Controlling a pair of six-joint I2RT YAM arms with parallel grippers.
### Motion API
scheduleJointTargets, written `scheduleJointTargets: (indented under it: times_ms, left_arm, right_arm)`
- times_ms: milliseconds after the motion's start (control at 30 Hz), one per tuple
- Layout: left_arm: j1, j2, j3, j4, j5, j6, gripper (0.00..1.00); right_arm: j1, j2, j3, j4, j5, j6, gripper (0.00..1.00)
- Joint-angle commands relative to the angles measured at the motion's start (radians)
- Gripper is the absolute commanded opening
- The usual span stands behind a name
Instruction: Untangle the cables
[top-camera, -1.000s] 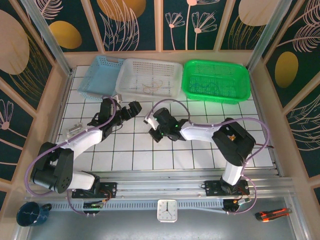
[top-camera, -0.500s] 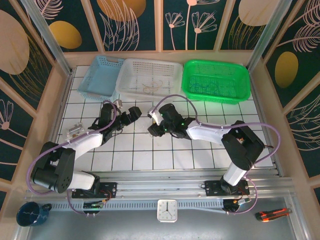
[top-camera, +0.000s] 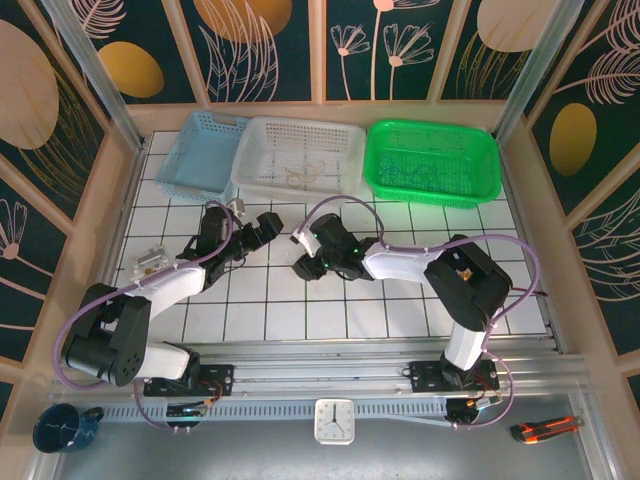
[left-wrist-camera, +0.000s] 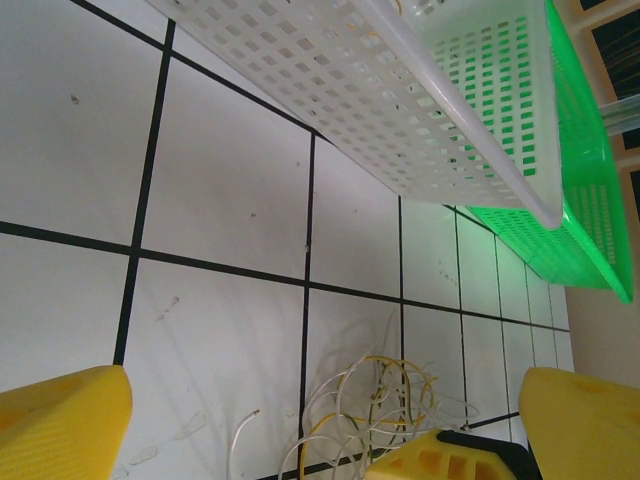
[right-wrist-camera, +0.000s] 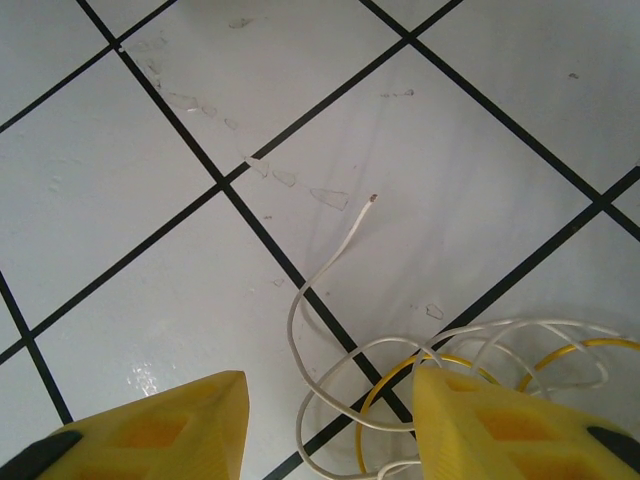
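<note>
A small tangle of whitish and yellow cables (right-wrist-camera: 392, 372) lies on the white tiled table, one loose whitish end curling away toward the far tiles. My right gripper (right-wrist-camera: 330, 432) stands open low over it. Whitish loops lie between its yellow fingers (right-wrist-camera: 165, 430), and the other finger covers part of the tangle. In the top view the right gripper (top-camera: 303, 262) is at mid-table, with my left gripper (top-camera: 268, 226) just to its left, also open. The left wrist view shows the same cables (left-wrist-camera: 372, 400) ahead of the left gripper (left-wrist-camera: 320, 430), nothing between its fingers.
Three baskets line the back: blue (top-camera: 205, 150), white (top-camera: 262, 150) holding a few whitish strands, green (top-camera: 480, 160) holding thin strands. The white basket (left-wrist-camera: 400, 100) and green basket (left-wrist-camera: 560, 230) are close ahead of the left gripper. A clear small object (top-camera: 148, 262) lies at the left.
My right gripper has gone from shut to open over the tangle, swinging slightly back and forth. The left gripper has stayed open and shifted only a little.
</note>
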Motion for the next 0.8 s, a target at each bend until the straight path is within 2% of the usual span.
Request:
scheduleJointTargets:
  times_ms: [0,300,767]
  left_arm:
    - [0.006,-0.011,-0.01,0.034,0.021,-0.016,0.99]
    - [0.007,-0.01,0.002,0.034,0.037,-0.016,0.99]
    - [0.007,0.003,0.015,0.042,0.047,-0.02,0.99]
  right_arm:
    - [0.006,-0.035,0.016,0.002,-0.009,0.022,0.47]
    - [0.006,-0.152,-0.045,-0.058,0.053,-0.065,0.48]
    - [0.081,-0.027,-0.038,-0.035,0.172,-0.085,0.48]
